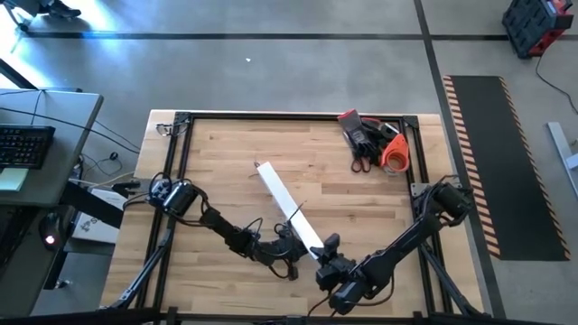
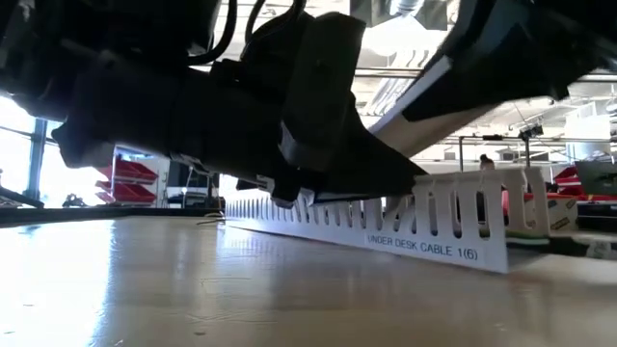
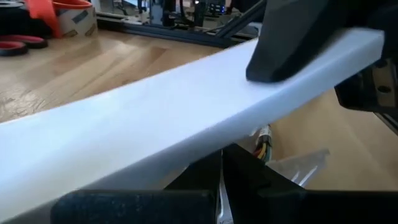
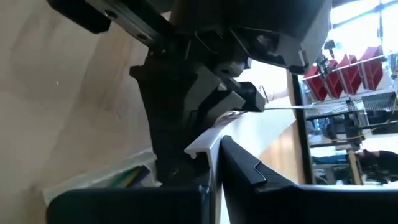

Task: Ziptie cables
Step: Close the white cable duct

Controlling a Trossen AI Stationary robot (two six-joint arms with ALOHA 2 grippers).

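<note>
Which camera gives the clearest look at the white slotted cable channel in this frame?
The low view: the white cable channel shows its slotted side wall and printed label. The high view gives only a thin white strip running diagonally between the arms. The left wrist view shows a blurred plain face; the right wrist view only one end.
</note>
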